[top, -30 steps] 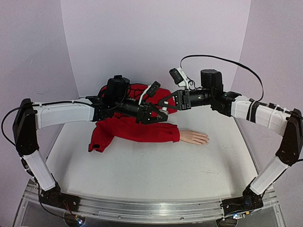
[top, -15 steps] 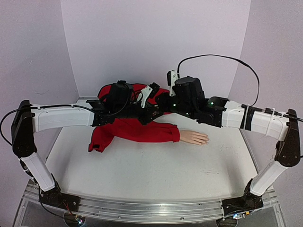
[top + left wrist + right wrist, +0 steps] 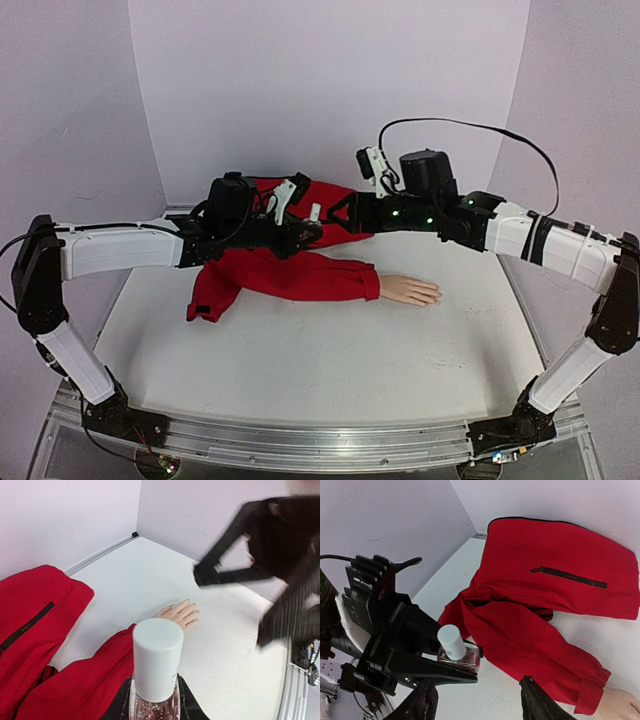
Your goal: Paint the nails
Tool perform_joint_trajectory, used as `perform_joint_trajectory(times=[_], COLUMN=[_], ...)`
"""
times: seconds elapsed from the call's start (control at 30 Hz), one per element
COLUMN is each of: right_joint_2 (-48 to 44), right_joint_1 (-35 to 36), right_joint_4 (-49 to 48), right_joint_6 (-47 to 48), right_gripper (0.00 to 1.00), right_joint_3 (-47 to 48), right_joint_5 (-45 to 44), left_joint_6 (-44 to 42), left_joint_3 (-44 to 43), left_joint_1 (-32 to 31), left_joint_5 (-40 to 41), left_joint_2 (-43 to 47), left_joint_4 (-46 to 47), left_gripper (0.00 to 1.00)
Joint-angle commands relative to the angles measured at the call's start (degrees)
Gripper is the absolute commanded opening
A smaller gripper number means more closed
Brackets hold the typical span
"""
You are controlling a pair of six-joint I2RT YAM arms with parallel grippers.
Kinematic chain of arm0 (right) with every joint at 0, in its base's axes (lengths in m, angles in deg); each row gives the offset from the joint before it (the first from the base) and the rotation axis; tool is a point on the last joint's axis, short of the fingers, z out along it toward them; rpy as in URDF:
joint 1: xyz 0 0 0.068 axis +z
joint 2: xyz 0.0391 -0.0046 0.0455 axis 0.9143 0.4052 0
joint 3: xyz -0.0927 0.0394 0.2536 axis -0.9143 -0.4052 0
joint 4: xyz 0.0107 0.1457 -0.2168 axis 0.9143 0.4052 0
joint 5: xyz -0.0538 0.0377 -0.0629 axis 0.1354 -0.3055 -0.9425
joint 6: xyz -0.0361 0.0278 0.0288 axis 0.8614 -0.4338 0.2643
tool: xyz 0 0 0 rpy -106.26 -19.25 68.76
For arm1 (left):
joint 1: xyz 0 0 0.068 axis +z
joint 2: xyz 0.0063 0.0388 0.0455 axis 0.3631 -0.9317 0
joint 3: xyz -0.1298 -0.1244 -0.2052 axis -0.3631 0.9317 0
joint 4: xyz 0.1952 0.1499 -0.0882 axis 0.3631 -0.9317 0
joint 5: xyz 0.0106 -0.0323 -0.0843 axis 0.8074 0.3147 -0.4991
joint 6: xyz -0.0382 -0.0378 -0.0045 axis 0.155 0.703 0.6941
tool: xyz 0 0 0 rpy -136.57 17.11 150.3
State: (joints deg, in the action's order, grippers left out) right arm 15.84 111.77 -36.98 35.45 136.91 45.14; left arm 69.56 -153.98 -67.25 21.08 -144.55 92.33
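The mannequin hand (image 3: pixel 410 290) lies palm down on the white table, pale, coming out of a red sleeve (image 3: pixel 300 275). Its nails are too small to tell apart, also in the left wrist view, where the hand (image 3: pixel 180 614) lies beyond the bottle. My left gripper (image 3: pixel 310 230) hovers above the sleeve, shut on a small glass polish bottle (image 3: pixel 462 656) with a white cap (image 3: pixel 156 660) on it. My right gripper (image 3: pixel 343 214) stands open just right of the cap, not touching it. In its wrist view its fingers (image 3: pixel 420 702) are spread wide below the bottle.
A red jacket (image 3: pixel 560 575) with a black zip pocket lies spread at the back of the table (image 3: pixel 300 360), against the lilac walls. The table's metal rail (image 3: pixel 300 445) runs along the near edge between the arm bases.
My right gripper has opened and drawn back to the right from the bottle's cap. My left arm has shifted slightly left with the bottle, cap still on.
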Motion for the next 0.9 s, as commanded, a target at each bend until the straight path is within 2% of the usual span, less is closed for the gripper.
perform_joint_trajectory(times=[0.0, 0.07, 0.13, 0.23, 0.37, 0.43, 0.6, 0.87], right_joint_2=[-5.1, -5.2, -4.4, -3.0, -1.4, -0.4, 0.9, 1.9], right_joint_1=[-5.5, -7.7, -9.2, -9.5, -9.4, -9.3, -8.9, -8.0], right_joint_4=[-0.8, -1.5, -2.1, -3.5, -9.5, -12.8, -15.1, -18.2], right_joint_6=[3.6, 3.6, 3.9, 4.4, 1.2, -1.1, -2.5, -4.4], right_gripper=[0.68, 0.75, 0.77, 0.78, 0.74, 0.71, 0.5, 0.35], right_joint_3=[-1.1, -1.7, -1.2, 0.0, 0.2, 0.1, 0.4, 0.2], right_joint_5=[20.4, 27.5, 36.1, 46.1, 54.0, 57.1, 57.9, 58.0], left_joint_6=[0.7, 1.7, 3.1, 6.2, 10.5, 12.0, 12.9, 13.5], left_joint_3=[-0.1, -0.7, -2.0, -4.7, -8.5, -9.7, -11.2, -12.0], left_joint_1=[0.2, 1.0, 1.4, 1.4, 1.4, 1.4, 1.4, 1.4], left_joint_5=[-8.5, -16.6, -25.9, -37.5, -47.1, -49.2, -51.3, -52.3], left_joint_2=[4.5, 4.6, 4.0, 2.2, -1.1, -2.1, -3.2, -4.5], left_joint_4=[2.9, 2.7, 2.7, 2.7, 2.7, 2.7, 2.7, 2.7], left_gripper=[0.0, 0.0, 0.0, 0.0, 0.0, 0.0, 0.0, 0.0])
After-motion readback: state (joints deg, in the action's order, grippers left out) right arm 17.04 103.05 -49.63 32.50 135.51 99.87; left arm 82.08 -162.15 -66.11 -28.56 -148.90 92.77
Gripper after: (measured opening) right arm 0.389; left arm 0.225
